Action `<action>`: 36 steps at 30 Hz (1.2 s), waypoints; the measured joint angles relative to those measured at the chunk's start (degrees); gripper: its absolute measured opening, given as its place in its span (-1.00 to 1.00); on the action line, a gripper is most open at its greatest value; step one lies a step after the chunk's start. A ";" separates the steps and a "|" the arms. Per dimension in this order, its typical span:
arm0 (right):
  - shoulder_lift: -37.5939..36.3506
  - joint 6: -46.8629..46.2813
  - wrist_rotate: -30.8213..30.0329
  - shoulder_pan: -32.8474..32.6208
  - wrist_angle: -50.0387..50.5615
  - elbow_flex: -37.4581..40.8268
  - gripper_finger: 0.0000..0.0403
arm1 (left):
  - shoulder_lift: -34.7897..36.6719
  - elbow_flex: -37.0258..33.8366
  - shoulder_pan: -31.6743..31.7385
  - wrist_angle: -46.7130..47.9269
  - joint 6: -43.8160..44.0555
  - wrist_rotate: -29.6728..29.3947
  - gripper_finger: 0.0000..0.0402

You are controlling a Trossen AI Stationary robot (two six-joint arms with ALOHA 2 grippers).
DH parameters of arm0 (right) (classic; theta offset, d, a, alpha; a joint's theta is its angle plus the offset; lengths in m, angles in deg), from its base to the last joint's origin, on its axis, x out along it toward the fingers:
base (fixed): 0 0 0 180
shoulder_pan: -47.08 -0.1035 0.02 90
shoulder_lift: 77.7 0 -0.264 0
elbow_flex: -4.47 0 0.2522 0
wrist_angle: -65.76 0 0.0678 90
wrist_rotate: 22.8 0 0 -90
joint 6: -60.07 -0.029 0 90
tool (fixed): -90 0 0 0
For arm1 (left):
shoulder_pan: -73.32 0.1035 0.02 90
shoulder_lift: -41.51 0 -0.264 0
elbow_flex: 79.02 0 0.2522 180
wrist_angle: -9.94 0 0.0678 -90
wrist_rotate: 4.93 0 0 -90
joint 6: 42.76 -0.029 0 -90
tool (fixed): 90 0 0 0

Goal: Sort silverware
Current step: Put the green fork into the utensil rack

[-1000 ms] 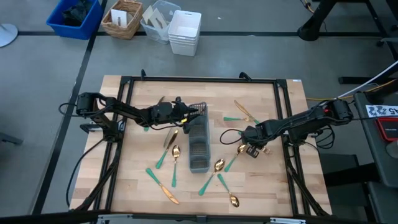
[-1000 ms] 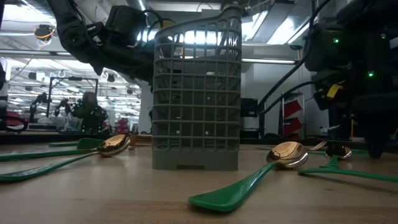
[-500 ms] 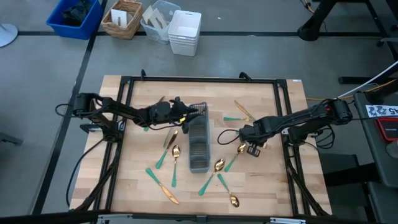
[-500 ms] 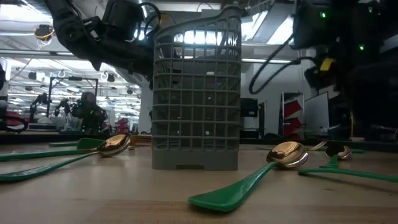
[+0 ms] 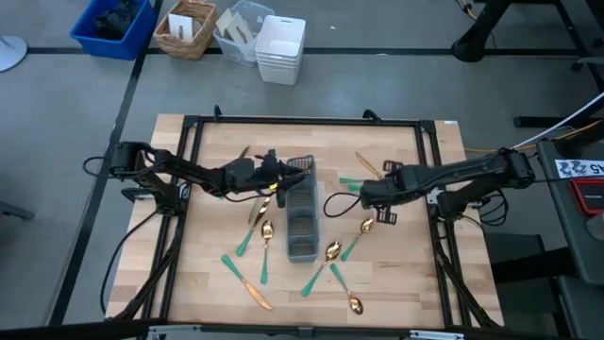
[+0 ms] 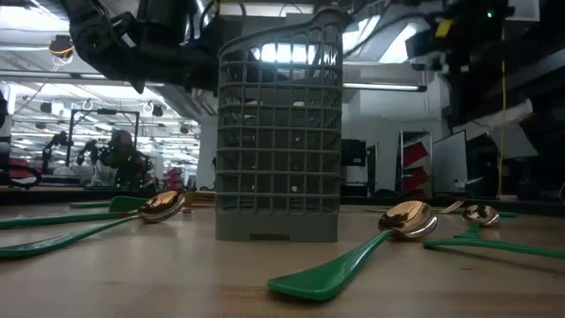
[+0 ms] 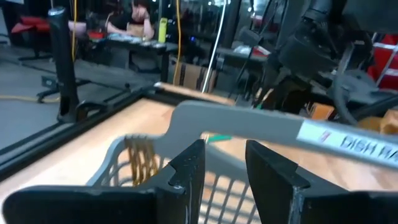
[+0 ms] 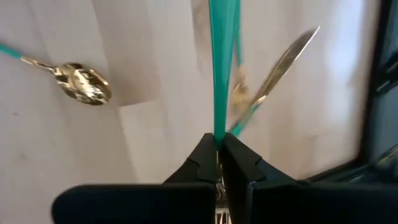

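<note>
The grey mesh caddy [image 5: 302, 222] [image 6: 278, 132] stands upright at the table's middle. My left gripper [image 5: 272, 176] [image 7: 224, 171] hovers open over its far end, just above its grey handle [image 7: 249, 124]. A gold fork head [image 7: 140, 158] sticks up inside the caddy. My right gripper [image 5: 364, 194] [image 8: 218, 142] is raised right of the caddy, shut on a green-handled piece of silverware [image 8: 219, 68]. Other spoons [image 5: 267, 229] [image 5: 332, 250] [image 6: 409, 216] and knives [image 5: 253, 293] lie flat on the wood. My right gripper pinches the slim green handle [image 8: 217, 127] of one piece between its two fingertips. The handle runs straight on past the fingers, along their line. The piece is lifted clear of the table. Its gold head does not show plainly.
Black frame rails [image 5: 189, 151] run along the table's edges. A blue bin [image 5: 113, 26], a wicker basket [image 5: 185, 28] and white containers [image 5: 280, 49] sit on the floor beyond the far edge. A knife [image 8: 280, 62] and a spoon [image 8: 84, 84] lie under the right gripper.
My right gripper has risen from the table and moved toward the far edge and the caddy, carrying the green-handled piece up with it. In the low view it has climbed out of the table-level area. My left gripper has stayed over the caddy's far end.
</note>
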 joint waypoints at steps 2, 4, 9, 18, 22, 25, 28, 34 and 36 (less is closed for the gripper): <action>0.00 5.26 -1.79 0.00 0.79 -1.70 -0.95 | 0.00 0.00 -0.26 -1.18 0.00 0.00 -0.46; -0.01 10.62 -3.53 -0.02 2.16 -2.95 -0.96 | 0.00 0.02 -0.26 -2.13 0.03 0.04 -0.46; -0.02 26.26 -8.24 -0.02 2.22 -3.57 -0.95 | 0.00 0.07 -0.14 -4.17 4.65 0.01 -0.46; 0.15 57.31 -23.07 -0.02 -7.45 -3.57 -0.93 | 0.02 3.32 -0.12 -12.09 13.27 0.00 -0.46; 0.13 68.24 -28.10 -0.02 -15.67 -3.57 -0.93 | 0.02 8.28 -0.09 -10.59 10.71 0.00 -0.46; 0.13 74.68 -28.94 -0.02 -20.59 -3.57 -0.93 | 0.02 12.69 0.28 -6.54 6.69 0.04 -0.46; 0.13 80.79 -28.93 -0.07 -23.30 -3.57 -0.93 | 0.02 18.08 1.09 0.70 3.57 0.02 -0.46; 0.13 91.49 -28.94 -0.07 -24.26 -3.57 -0.93 | -0.32 27.56 3.20 16.40 -0.78 0.00 -0.46; 0.13 94.36 -28.93 -0.07 -24.27 -3.57 -0.93 | -0.37 28.95 4.04 19.08 -2.11 0.00 -0.46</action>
